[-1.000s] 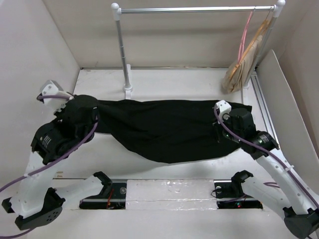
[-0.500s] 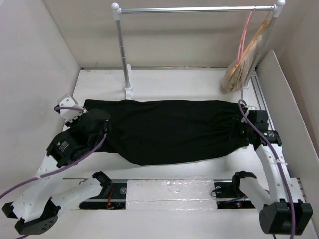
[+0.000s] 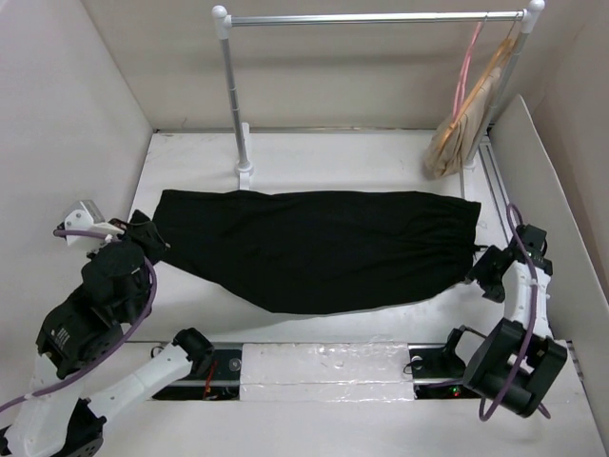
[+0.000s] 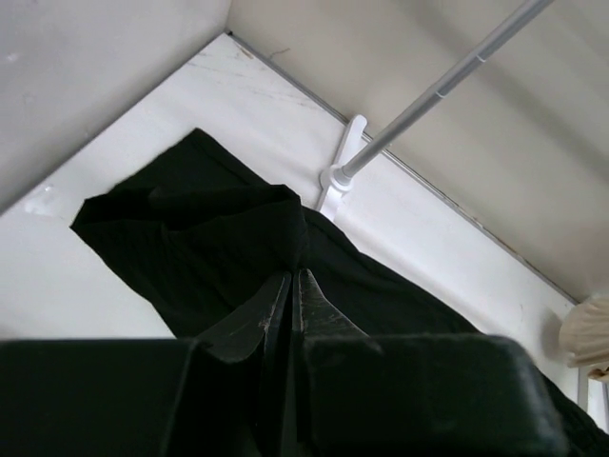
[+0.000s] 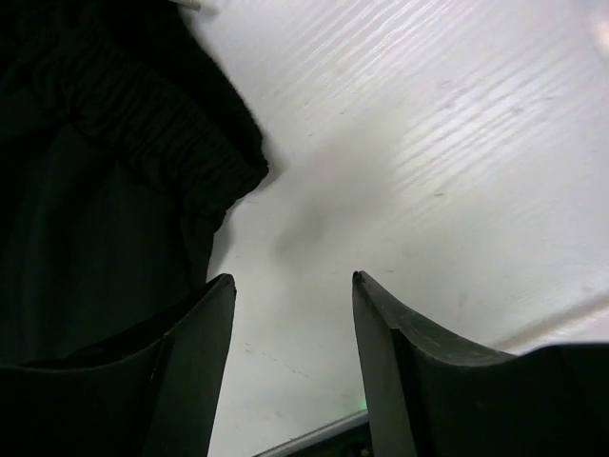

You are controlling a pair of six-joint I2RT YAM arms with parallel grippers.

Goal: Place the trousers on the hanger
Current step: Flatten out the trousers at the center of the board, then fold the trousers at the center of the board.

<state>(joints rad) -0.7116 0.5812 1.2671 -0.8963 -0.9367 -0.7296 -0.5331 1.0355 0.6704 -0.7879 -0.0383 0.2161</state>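
The black trousers (image 3: 314, 248) lie spread flat across the table, left to right. My left gripper (image 3: 143, 235) is at their left end. In the left wrist view it (image 4: 293, 273) is shut, with a fold of the dark cloth (image 4: 190, 238) bunched at its tips. My right gripper (image 3: 485, 273) is open and empty just off the trousers' right end. In the right wrist view it (image 5: 293, 278) is over bare table, with the gathered waistband (image 5: 143, 124) to its left. The pink hanger (image 3: 464, 71) hangs at the right end of the rail.
A metal rail (image 3: 371, 17) on a post (image 3: 231, 95) stands at the back; the post's foot also shows in the left wrist view (image 4: 343, 176). Beige hangers (image 3: 466, 124) hang beside the pink one. A white panel (image 3: 547, 209) leans at the right. Walls close both sides.
The trousers were drawn out longer and flatter. My right gripper let go of their right end and pulled back right and nearer. My left gripper drew back left, still holding cloth.
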